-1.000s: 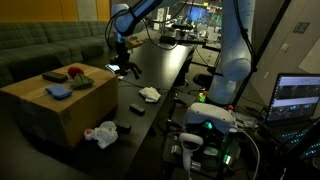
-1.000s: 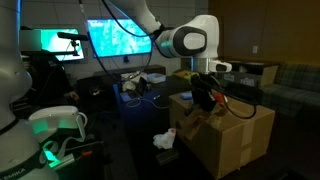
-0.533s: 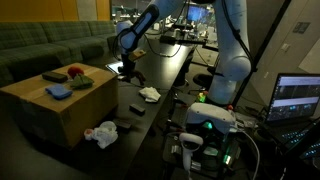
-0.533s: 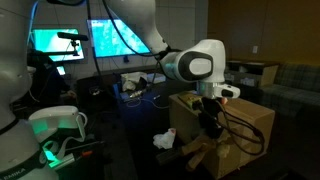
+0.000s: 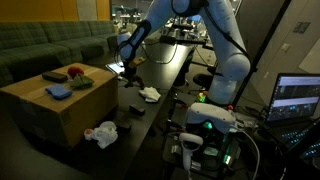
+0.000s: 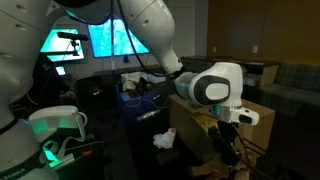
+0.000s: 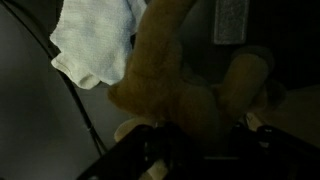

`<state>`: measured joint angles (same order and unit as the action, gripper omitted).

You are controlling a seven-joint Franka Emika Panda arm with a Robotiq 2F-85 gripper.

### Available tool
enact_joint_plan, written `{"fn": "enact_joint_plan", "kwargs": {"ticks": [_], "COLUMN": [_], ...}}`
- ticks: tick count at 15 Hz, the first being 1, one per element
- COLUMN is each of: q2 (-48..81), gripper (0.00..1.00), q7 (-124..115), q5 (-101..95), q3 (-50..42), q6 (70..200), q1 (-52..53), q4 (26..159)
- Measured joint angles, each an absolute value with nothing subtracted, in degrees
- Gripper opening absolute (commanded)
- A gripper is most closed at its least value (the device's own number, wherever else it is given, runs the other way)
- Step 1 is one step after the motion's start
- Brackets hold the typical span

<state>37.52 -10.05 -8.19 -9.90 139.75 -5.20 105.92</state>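
So, arm (image 5: pixel 225 50): bent low over the near side of the desk (image 5: pixel 165 65) in an exterior view. A quick sweep toward 9 o'clock could, I judge, clip the cardboard box (image 5: pixel 50 115) and shake what lies on top of it.
black cable (image 7: pixel 70 95): runs at 8 o'clock of the brown soft toy (image 7: pixel 175 85) in the wrist view. A low pass could snag it.
white cloth (image 7: pixel 95 40): at 10 o'clock of the toy, with their edges overlapping in the picture. I cannot tell whether they touch. If they do, dragging the toy would pull the cloth along.
brown soft toy: in the middle of the wrist view, above the dark desk, with a grey flat item (image 7: pixel 230 20) at its 1 o'clock. It looks floppy and could sag or slide out of a shallow grip.
fingers (image 7: pixel 256 136): at 6 o'clock of the wrist view, one on each side of the toy's lower end. They are opening around the plush and seem to be letting it go.
room: dim, with a green sofa (image 5: pixel 45 45) at 10 o'clock.
desk: long and dark, so dark things on it are hard to pick out.
monitors (image 6: pixel 110 40): lit, at 11 o'clock.
laptop (image 5: pixel 300 98): open, at 3 o'clock.
crumpled white cloth (image 5: pixel 100 133): at 7 o'clock, beside the box.
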Motion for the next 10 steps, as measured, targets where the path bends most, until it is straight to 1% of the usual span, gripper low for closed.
{"fn": "enact_joint_plan", "kwargs": {"ticks": [1, 2, 4, 5, 10], "q2": [38.41, 39.12, 40.08, 40.38, 40.81], "gripper": [0.72, 0.81, 0.94, 0.99, 1.00], "q7": [-10.16, -10.27, -10.73, -11.06, -12.17], "q5": [-7.99, -7.68, -7.22, -7.03, -5.35], "q3": [-10.01, -10.07, -10.24, -10.38, -11.24], "q6": [139.87, 139.96, 140.00, 140.00, 140.00], "q1": [-5.49, -5.81, -6.36, -6.62, -8.01], "q4": [105.06, 104.36, 103.44, 103.22, 103.54]}}
